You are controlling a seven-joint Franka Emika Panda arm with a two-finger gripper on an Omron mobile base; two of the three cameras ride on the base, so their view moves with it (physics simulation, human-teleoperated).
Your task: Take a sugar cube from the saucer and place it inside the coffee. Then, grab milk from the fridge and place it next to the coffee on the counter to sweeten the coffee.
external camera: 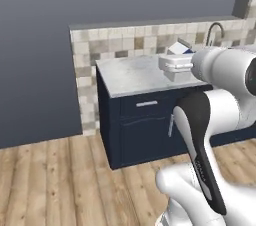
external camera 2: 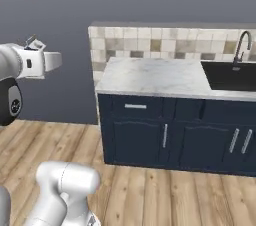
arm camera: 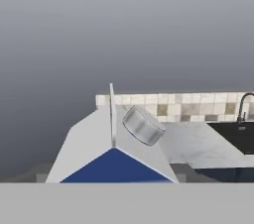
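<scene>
The milk (arm camera: 114, 153) is a white carton with a slanted top, a dark blue patch and a grey round cap, sitting right in front of the hand camera. My gripper (external camera: 172, 66) is shut on it, and the fingertips show on either side of the carton. In the left base view the milk (external camera: 180, 48) pokes up behind the hand, held over the floor. In the right base view the gripper (external camera 2: 50, 61) and the milk (external camera 2: 34, 44) hang over the floor to the left of the counter (external camera 2: 155, 77). The sugar cube, saucer, coffee and fridge are out of view.
A black sink (external camera 2: 232, 76) with a curved faucet (external camera 2: 242, 45) is set into the counter's right part. Dark blue cabinets (external camera 2: 150, 140) stand below, a tiled backsplash (external camera 2: 150, 42) behind. A grey wall and wooden floor (external camera: 55, 180) lie to the left.
</scene>
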